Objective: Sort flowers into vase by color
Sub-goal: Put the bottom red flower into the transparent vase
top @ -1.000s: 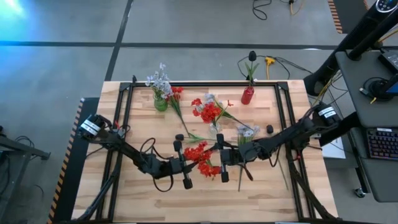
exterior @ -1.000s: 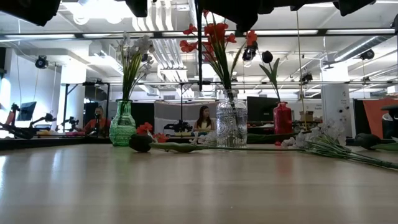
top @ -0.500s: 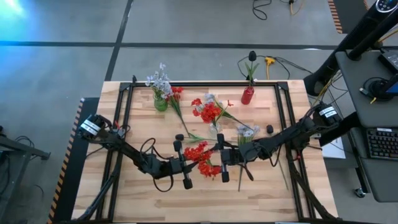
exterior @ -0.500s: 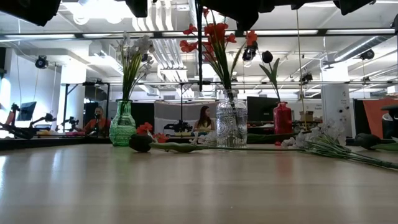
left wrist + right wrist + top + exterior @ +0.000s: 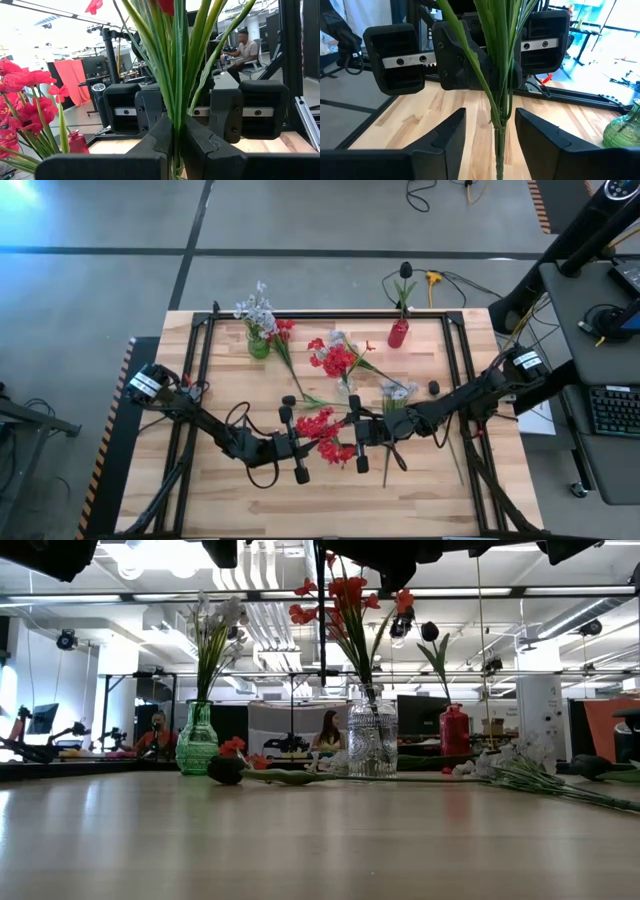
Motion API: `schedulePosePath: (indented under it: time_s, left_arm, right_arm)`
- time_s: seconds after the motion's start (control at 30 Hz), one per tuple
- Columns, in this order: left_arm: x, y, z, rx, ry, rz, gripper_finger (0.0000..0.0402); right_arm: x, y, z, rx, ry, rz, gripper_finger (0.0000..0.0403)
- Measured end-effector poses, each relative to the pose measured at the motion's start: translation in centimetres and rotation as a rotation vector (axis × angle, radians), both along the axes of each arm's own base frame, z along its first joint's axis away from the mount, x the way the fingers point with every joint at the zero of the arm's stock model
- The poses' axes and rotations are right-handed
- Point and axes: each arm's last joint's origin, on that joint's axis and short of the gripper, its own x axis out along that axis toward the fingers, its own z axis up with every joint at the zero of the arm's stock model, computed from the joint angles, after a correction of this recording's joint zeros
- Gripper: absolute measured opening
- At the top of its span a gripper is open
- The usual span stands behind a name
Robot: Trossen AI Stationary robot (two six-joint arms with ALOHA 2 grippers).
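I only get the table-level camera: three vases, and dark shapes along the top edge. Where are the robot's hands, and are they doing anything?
Observer: From above, both meet over the middle of the table, on the side away from the vases. The left hand and right hand face each other with a red spray between them.
Operator: Who's holding it?
Observer: The left hand. Its wrist camera shows its fingers shut on the green stems.
Operator: And the other one?
Observer: The right hand's fingers stand open on either side of the stems, not touching them.
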Motion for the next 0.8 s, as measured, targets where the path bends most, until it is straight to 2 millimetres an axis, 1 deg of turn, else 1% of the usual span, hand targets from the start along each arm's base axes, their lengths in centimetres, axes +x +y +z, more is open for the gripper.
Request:
schedulePosePath:
  time_s: [0.67,0.8]
  left_arm:
    - [0.0,0.0,-0.01,0.0,0.001,0.001,0.001]
    - [-0.03,0.03,0.0,-0.024,-0.002,0.02,0.0019]
  right_arm:
    - [0.12,-0.36,0.02,-0.001,-0.002,-0.011,0.0041]
    - [0.12,-0.38,0.0,-0.01,-0.001,-0.014,0.0017]
